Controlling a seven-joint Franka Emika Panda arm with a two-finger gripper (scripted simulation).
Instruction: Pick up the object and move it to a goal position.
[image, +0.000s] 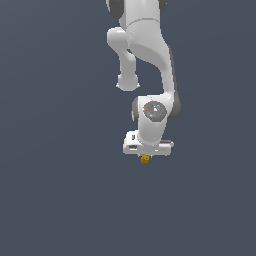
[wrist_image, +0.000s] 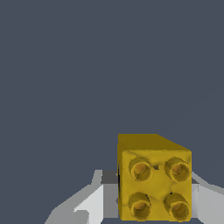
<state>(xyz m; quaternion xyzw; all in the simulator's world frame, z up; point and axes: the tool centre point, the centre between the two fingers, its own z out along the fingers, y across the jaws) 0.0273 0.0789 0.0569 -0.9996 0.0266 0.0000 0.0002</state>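
Wrist view: yellow studded block (wrist_image: 154, 181) fills the near field, four round studs facing the camera, one plain face angled away above them. Our white pincer (wrist_image: 148, 197) fingers (wrist_image: 94, 199) sit on either side of it, one right against each flank, so we read it as clamped on the block. Behind it only flat dark grey-blue ground, no edges visible.

Exterior view: the block (image: 145, 159) pokes out just under the pincer (image: 145, 156), tiny against the white hand. Panda arm (image: 150, 60) rises straight above. We can't tell from either view whether the block touches the ground.
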